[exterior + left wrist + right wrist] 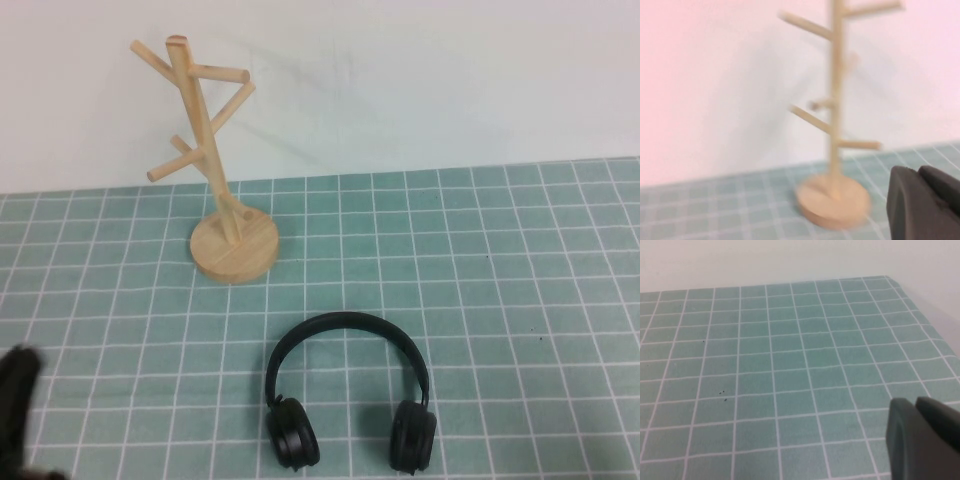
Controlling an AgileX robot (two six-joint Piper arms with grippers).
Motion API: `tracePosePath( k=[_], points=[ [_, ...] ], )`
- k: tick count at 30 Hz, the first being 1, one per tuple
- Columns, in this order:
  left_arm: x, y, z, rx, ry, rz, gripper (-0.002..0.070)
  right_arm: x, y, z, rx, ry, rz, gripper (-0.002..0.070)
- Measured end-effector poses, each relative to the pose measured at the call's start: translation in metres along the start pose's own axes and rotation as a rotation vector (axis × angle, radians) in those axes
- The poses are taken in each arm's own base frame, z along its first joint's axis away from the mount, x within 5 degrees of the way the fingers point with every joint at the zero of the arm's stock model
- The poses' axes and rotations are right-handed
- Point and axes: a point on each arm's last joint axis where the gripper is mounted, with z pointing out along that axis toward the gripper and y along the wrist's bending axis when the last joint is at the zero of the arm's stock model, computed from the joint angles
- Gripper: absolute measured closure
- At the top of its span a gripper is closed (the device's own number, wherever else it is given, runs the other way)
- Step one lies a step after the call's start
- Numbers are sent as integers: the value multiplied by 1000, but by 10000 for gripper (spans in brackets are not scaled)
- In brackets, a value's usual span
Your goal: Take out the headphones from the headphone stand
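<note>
Left end effector (925,205) facing headphone stand (836,150); right end effector (922,440) over mat (790,365).

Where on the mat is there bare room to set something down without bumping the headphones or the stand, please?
The right half of the green grid mat, right of the headphones and headphone stand, is bare. The strip between stand base and headband is free but narrower. The near left is crowded: the left gripper sits at that corner. The right gripper hovers over bare mat.

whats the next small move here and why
Probably just park the left gripper, low at the table's left edge. The headphones already lie flat on the mat, apart from the bare stand. The right gripper sits over empty mat, so nothing seems left.
</note>
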Motion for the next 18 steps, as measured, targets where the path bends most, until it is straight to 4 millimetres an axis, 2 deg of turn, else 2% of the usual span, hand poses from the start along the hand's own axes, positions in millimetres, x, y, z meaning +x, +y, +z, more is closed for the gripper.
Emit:
tracePosePath(
  k=[2,5,7,18],
  points=[
    [7,5,-11,-66,-64,5,675,0,0,0,0,0,0,685],
    [7,8,-25,-126,-145,16,675,0,0,0,0,0,0,685],
    [9,9,-32,-150,-143,16,675,0,0,0,0,0,0,685],
    [45,6,-36,-160,229,-44,676,0,0,0,0,0,0,685]
  ],
)
